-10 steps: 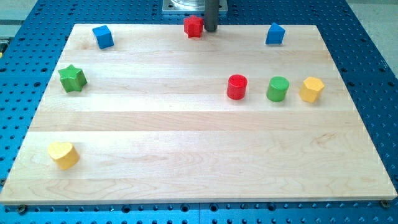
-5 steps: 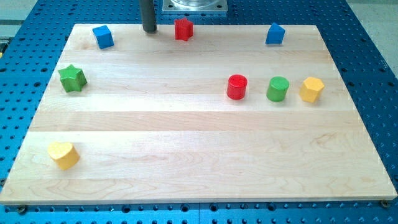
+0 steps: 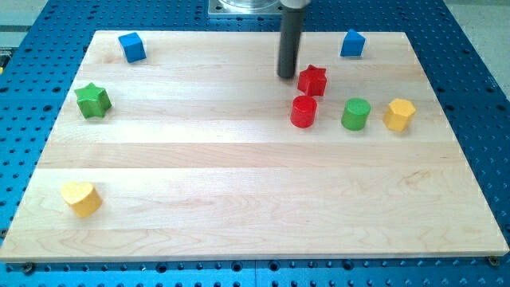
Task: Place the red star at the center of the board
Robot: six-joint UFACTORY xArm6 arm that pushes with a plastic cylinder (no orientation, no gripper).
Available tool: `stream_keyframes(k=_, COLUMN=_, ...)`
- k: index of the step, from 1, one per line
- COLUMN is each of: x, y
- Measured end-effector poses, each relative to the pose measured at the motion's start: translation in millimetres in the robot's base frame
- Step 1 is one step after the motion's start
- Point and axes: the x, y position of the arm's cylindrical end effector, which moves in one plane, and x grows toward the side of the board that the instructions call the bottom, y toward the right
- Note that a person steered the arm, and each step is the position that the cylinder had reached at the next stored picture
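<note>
Since the red star (image 3: 312,80) sits just above the red cylinder (image 3: 304,112), the tip (image 3: 287,75), a jawless end effector, should be repositioned upper-right for a down-left push.

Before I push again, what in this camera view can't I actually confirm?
- Contact: my tip sits just left of the red star; whether they touch is unclear at this angle.
- Gap between the red star and red cylinder below it: too close to tell.
- Rod's upper part and the arm: cut off by the view's top edge.
</note>
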Motion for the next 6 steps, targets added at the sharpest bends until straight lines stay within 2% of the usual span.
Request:
stream_keyframes(k=1, x=-8.9, y=57.3)
stream_keyframes(k=2, x=26.3, y=111.5)
stream_keyframes(k=3, x=57.1, y=98.4)
stream_keyframes(k=4, x=60.2, y=32.0)
stream_keyframes(k=5, x=10.8, y=32.2)
stream_keyframes(k=6, x=2.8, y=-5.8)
